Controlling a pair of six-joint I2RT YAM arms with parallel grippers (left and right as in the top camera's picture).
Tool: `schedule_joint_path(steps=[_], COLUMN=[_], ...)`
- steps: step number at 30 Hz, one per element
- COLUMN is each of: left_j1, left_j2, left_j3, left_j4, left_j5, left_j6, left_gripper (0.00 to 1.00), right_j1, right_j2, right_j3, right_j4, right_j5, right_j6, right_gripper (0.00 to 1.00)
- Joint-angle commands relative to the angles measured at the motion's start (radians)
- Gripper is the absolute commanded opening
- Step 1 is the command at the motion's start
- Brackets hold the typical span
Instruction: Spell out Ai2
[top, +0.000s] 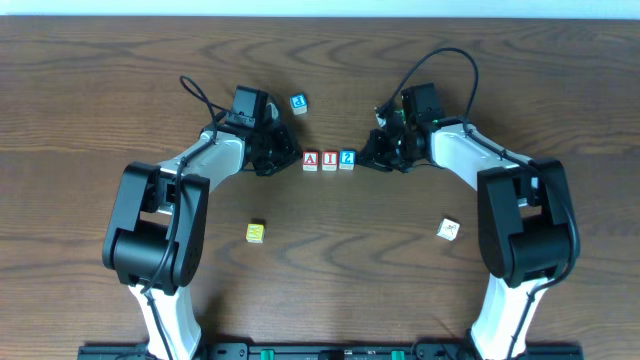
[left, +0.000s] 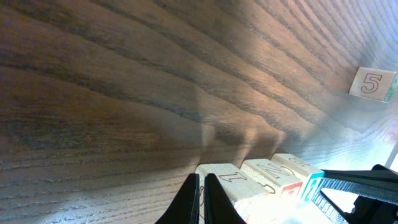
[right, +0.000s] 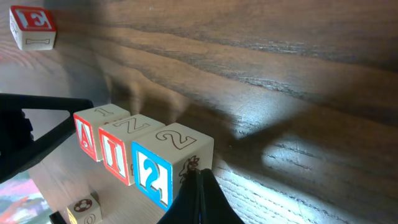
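The A block (top: 311, 160), the I block (top: 329, 160) and the 2 block (top: 347, 158) are set in a straight row near the middle of the table (top: 100, 100). Read from the overhead view they run A, I, 2 toward 3 o'clock, with their sides touching or nearly so.

The left gripper (top: 289, 157) is held at 9 o'clock of the row, its tip just beside the A block. The right gripper (top: 367, 157) is held at 3 o'clock, its tip just beside the 2 block. Both arms are reached forward from the near edge, bent inward at the elbow, and laid low over the wood so that the two wrists are pointed at each other along the row.

In each wrist view the jaws are seen pressed together with nothing between them. The row is outside both pairs — directly ahead of the tips, not gripped. Whether the tips are actually touching the end blocks cannot be told.

Farther out, a blue block (top: 299, 103) is found at 11 o'clock of the row, a yellow block (top: 256, 233) at 7 o'clock and a white block (top: 448, 229) at 4 o'clock — all well apart from the row.
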Motion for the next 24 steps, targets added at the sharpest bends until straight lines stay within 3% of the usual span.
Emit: schedule_joint_path(steps=[1, 24], left_j1=[0.002, -0.024], left_j2=[-0.024, -0.024], left_j3=[-0.003, -0.003], left_j4=[0.004, 0.027], left_j5=[-0.010, -0.010], left_j6=[0.000, -0.050], left_gripper=[0.06, 0.06], right_j1=[0.010, 0.034], right_j2=[0.008, 0.008], right_j3=[-0.001, -0.001], right_j4=[0.005, 0.011], right_j5=[0.003, -0.004], right_j6=[0.005, 0.001], right_gripper=[0.02, 0.01])
